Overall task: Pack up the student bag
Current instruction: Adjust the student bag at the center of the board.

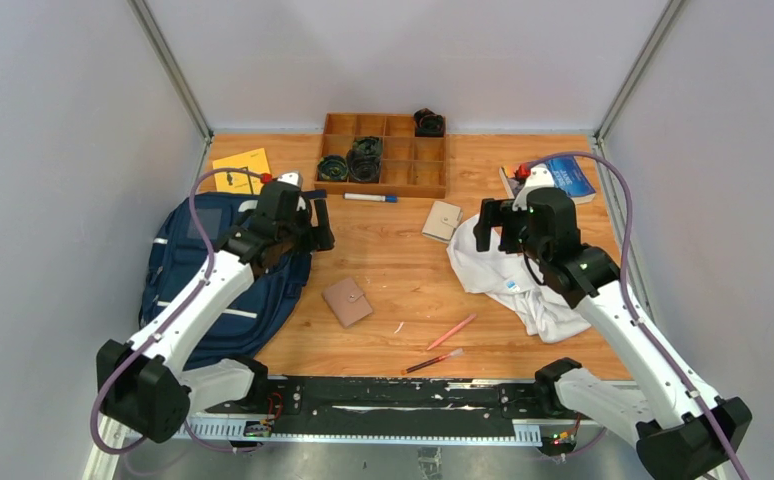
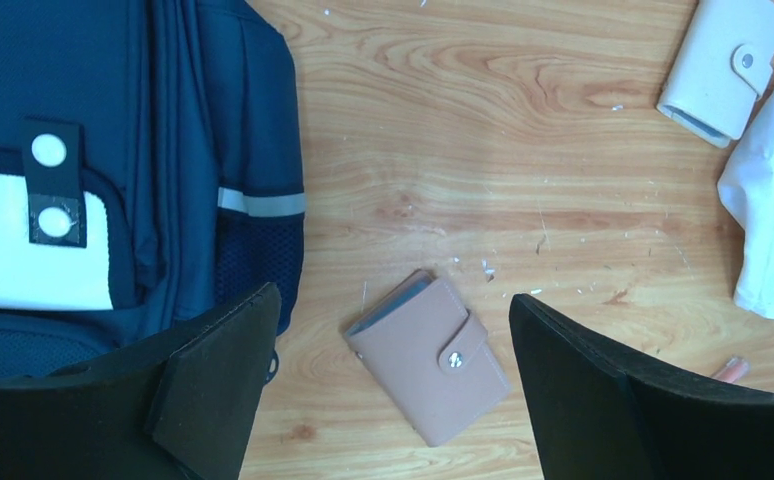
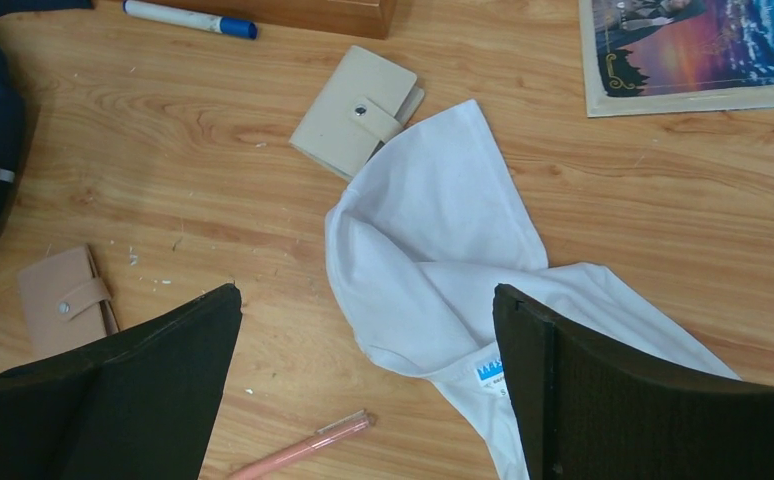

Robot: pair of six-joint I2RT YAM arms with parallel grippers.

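**Task item.** Student bag (image 1: 208, 285): large navy blue fabric backpack with light grey stripes and a grey-white front patch. It lies flat along the left edge of the wooden table surface (image 1: 393, 265), reaching from mid-depth toward the near edge. Whether its zip is open cannot be told from these views.

**Left gripper** (image 2: 391, 308): jaws spread wide, holding nothing. It hangs over the bag's right-hand border. In the wrist view one black finger (image 2: 213, 385) sits above the navy fabric and the other above bare wood. The bag fills the side of that view beyond the first finger.

**Right gripper** (image 3: 365, 300): jaws fully apart and empty, well apart from the bag, poised over the right half of the surface.

**Other items.**
- Dusty-pink leather snap wallet (image 2: 431, 358): on the wood just beside the bag, beneath the gap in the left claw.
- Crumpled white cloth garment (image 3: 433, 235): near the right edge, under the right claw.
- Beige snap wallet (image 3: 355, 112): touching the garment's far corner.
- White marker with blue cap (image 1: 370, 197): mid-surface, just before the tray.
- Wooden compartment tray (image 1: 388, 180): at the far edge, centre. It holds dark round objects (image 1: 363, 160), possibly tape rolls.
- Blue-covered book (image 1: 566, 178): far right corner.
- Yellow paper pad (image 1: 240, 168): far left corner.
- Pink pen (image 1: 451, 331) and dark red pen (image 1: 431, 361): near the near edge.
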